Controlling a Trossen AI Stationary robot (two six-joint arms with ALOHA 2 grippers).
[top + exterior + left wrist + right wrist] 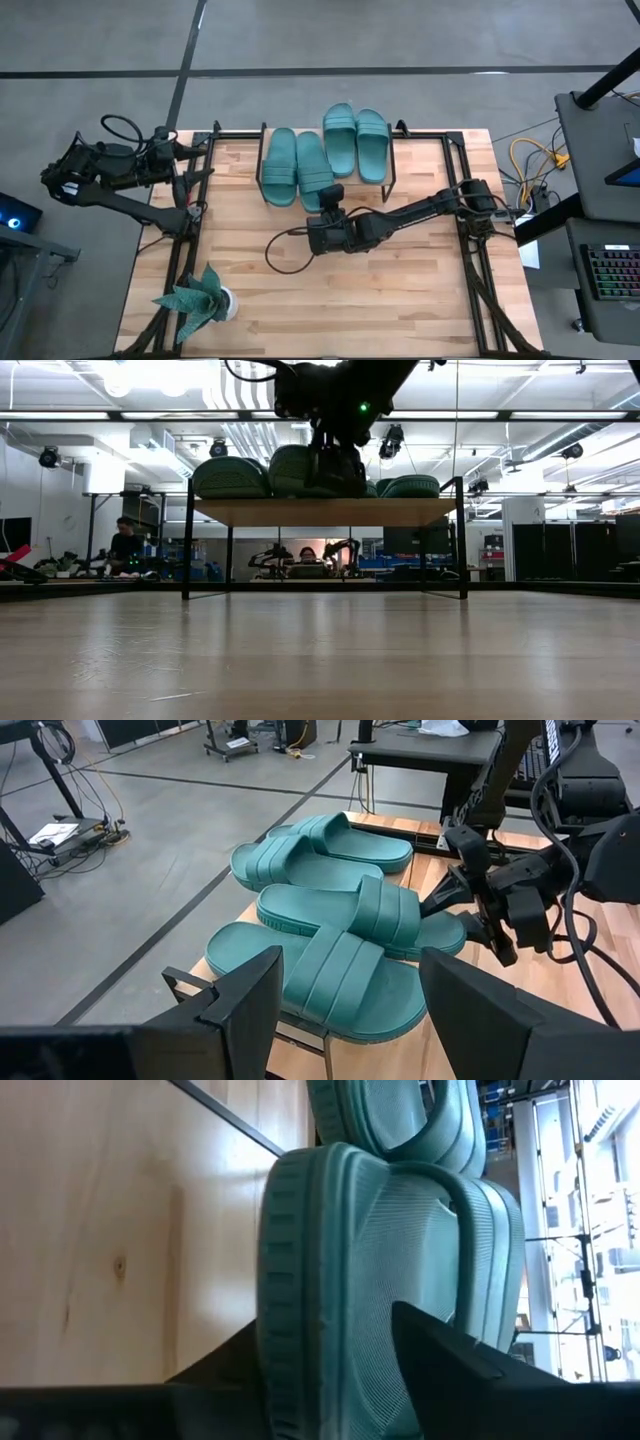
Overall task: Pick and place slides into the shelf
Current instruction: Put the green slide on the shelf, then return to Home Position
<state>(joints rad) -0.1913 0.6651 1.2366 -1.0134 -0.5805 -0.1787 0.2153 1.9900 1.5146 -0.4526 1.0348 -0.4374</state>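
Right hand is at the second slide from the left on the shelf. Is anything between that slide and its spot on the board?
Nothing visible. The right hand is at the toe of the slide, which already lies on the shelf beside its neighbour. The other two slides sit clear of it. The left hand waits at the table's left edge.

No text, label, brand, number or sign is showing legibly in any view: nothing readable is appearing on the slides (312, 167), the shelf (325, 511), the arms or the equipment in the room behind.
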